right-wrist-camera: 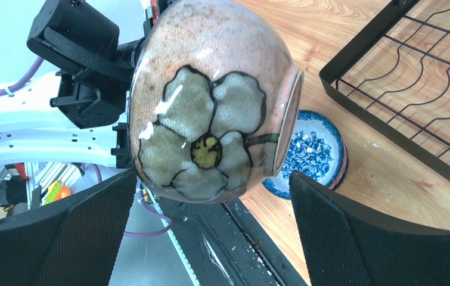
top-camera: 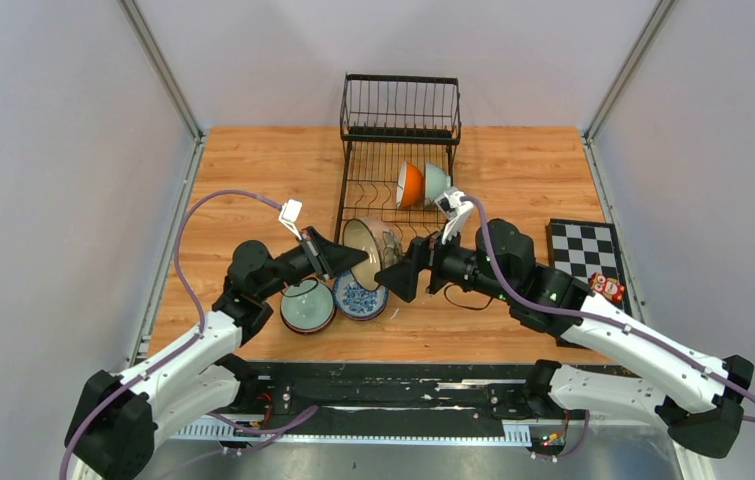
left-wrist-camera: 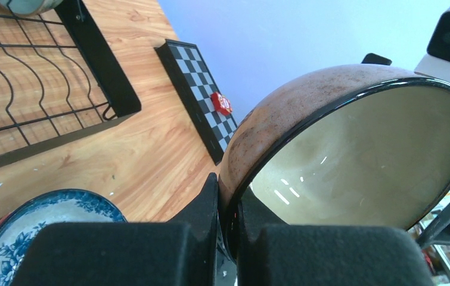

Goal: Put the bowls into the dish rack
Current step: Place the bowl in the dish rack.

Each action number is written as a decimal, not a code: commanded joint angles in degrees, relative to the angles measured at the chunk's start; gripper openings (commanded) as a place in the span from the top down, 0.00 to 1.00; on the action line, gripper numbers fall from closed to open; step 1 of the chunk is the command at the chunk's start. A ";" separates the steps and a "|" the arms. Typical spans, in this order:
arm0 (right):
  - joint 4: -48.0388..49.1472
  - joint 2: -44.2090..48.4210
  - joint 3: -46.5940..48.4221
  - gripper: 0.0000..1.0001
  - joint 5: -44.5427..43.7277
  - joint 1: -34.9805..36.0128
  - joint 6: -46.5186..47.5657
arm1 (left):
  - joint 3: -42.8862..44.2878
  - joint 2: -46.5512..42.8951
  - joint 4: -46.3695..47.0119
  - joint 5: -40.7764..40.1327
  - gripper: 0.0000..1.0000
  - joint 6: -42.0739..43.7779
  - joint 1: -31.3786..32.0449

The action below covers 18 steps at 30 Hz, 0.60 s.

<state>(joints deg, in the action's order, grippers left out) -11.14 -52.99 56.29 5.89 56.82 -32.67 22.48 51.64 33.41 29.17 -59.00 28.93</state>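
Wooden table [top-camera: 253, 180] | left hand [left-wrist-camera: 228, 199] pinches flower bowl [right-wrist-camera: 210, 101] rim | right hand [right-wrist-camera: 213, 179] wide open, facing it

Black-and-white checkered flat board [top-camera: 583, 248] lies on the light wooden tabletop [top-camera: 253, 170], at three o'clock. Small red-and-white object [top-camera: 607, 288], identity unclear, rests by the middle of the board's right edge.

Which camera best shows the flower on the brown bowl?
The right wrist view: there the brown bowl shows its flowered outside. The left wrist view shows only its rim, cream inside and a plain part of its outside; the top view shows it small.
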 commanded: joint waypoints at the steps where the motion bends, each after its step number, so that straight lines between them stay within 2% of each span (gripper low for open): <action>1: 3.26 -0.64 1.90 0.00 0.71 -0.84 -1.22 | 0.75 -2.36 7.71 2.06 1.00 -2.40 -0.63; 9: 5.32 -2.09 3.20 0.00 3.48 -0.75 -1.33 | 0.98 -3.43 4.04 1.26 1.00 -0.69 -0.63; 18: 5.32 -3.10 3.97 0.02 2.33 -0.01 -2.26 | 1.82 -6.28 -2.37 -1.91 1.00 2.80 -0.63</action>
<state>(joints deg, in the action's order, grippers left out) -7.25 -55.61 57.71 8.01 56.82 -33.69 22.48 48.10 28.60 28.97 -57.19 28.93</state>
